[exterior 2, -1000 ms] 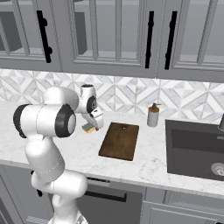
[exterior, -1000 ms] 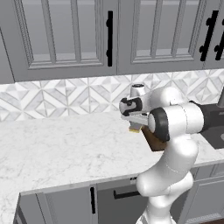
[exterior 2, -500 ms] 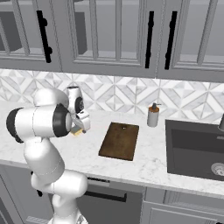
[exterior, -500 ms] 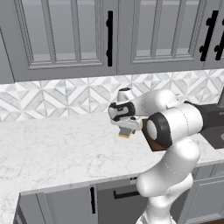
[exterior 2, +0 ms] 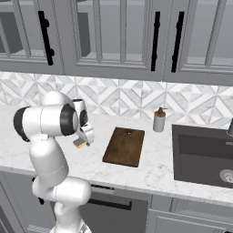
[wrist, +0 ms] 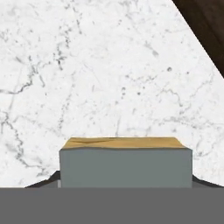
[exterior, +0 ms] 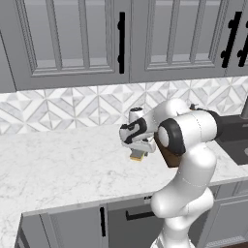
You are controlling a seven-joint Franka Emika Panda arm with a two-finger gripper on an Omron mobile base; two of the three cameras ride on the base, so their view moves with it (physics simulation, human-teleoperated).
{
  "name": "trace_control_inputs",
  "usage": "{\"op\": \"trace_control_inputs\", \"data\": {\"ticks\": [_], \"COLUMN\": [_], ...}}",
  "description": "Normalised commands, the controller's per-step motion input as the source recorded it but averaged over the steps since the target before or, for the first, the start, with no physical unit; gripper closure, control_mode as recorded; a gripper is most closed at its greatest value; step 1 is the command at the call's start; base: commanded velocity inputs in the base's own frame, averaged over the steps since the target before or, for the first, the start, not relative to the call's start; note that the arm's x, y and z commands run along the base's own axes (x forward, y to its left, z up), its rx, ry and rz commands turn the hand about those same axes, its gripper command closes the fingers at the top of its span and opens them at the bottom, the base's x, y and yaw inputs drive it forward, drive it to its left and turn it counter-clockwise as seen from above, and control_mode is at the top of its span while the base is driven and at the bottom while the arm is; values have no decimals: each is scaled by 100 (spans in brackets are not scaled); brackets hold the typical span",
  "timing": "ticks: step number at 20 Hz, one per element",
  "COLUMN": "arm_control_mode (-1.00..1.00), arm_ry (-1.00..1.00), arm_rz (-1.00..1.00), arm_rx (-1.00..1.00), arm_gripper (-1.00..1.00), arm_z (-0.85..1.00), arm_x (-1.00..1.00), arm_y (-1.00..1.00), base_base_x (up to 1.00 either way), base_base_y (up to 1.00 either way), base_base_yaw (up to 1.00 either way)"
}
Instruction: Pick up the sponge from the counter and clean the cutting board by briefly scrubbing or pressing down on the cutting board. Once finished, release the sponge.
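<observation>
My gripper (exterior: 137, 149) is shut on the sponge (exterior: 138, 156), a small block with a grey layer over a yellow one. It holds the sponge low over the white marble counter (exterior: 63, 164), just left of the dark brown cutting board (exterior 2: 124, 146). In the right base view the sponge (exterior 2: 80, 144) hangs beside the arm's forearm. In the hand view the sponge (wrist: 125, 162) sits between the dark finger tips, with the counter (wrist: 87, 78) beyond it and a corner of the cutting board (wrist: 206, 26) at the upper right. My arm hides most of the cutting board (exterior: 163, 149) in the left base view.
A small soap bottle (exterior 2: 159, 120) stands behind the board near the tiled backsplash. The dark sink (exterior 2: 205, 154) lies to the right of the board. Grey wall cabinets hang above the counter.
My gripper has carried the sponge left, off the cutting board side, and down toward the counter.
</observation>
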Motion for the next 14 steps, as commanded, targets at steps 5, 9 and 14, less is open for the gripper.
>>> {"op": "trace_control_inputs", "data": {"ticks": [5, 9, 14], "arm_control_mode": [-100, -100, -100], "arm_ry": [0, 0, 0], "arm_rz": [0, 0, 0], "arm_rx": [0, 0, 0], "arm_gripper": [-100, -100, -100], "arm_z": [-27, -1, 3], "arm_x": [0, 0, -5], "arm_y": [6, 0, 0], "base_base_x": [0, 0, 0], "base_base_y": [0, 0, 0], "base_base_yaw": [0, 0, 0]}}
